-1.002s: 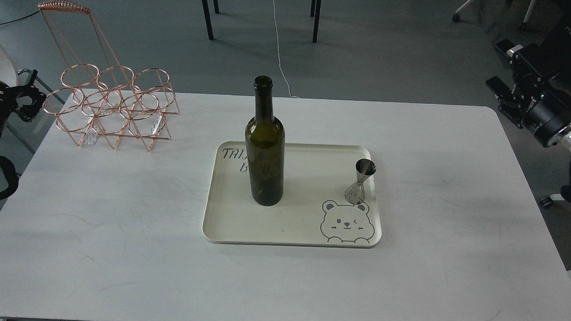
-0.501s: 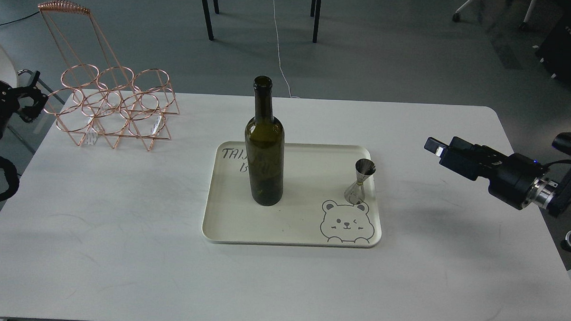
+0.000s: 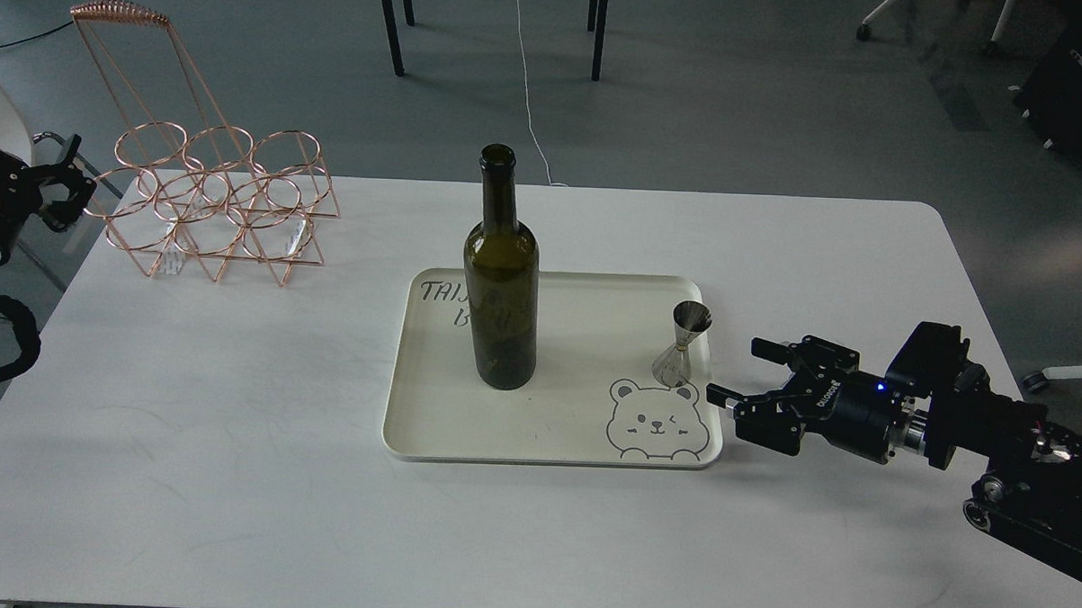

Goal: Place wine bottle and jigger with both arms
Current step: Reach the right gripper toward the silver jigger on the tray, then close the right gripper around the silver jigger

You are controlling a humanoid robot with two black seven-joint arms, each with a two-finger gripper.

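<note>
A dark green wine bottle [image 3: 500, 312] stands upright on the left part of a cream tray [image 3: 564, 422] with a bear drawing. A small steel jigger [image 3: 682, 345] stands upright near the tray's right edge. My right gripper [image 3: 734, 369] is open and empty. It is low over the table just right of the tray, with its fingers pointing left toward the jigger and a wide gap between them. My left gripper [image 3: 64, 184] is off the table's far left edge beside the rack. Its fingers look spread, and it holds nothing.
A copper wire bottle rack [image 3: 211, 207] with a tall handle stands at the table's back left corner. The white table [image 3: 231, 419] is bare in front of and beside the tray. Chair legs and cables are on the floor behind.
My right arm has swung in from the right and come down low, with the gripper now next to the tray's right edge near the jigger. The left arm has barely moved.
</note>
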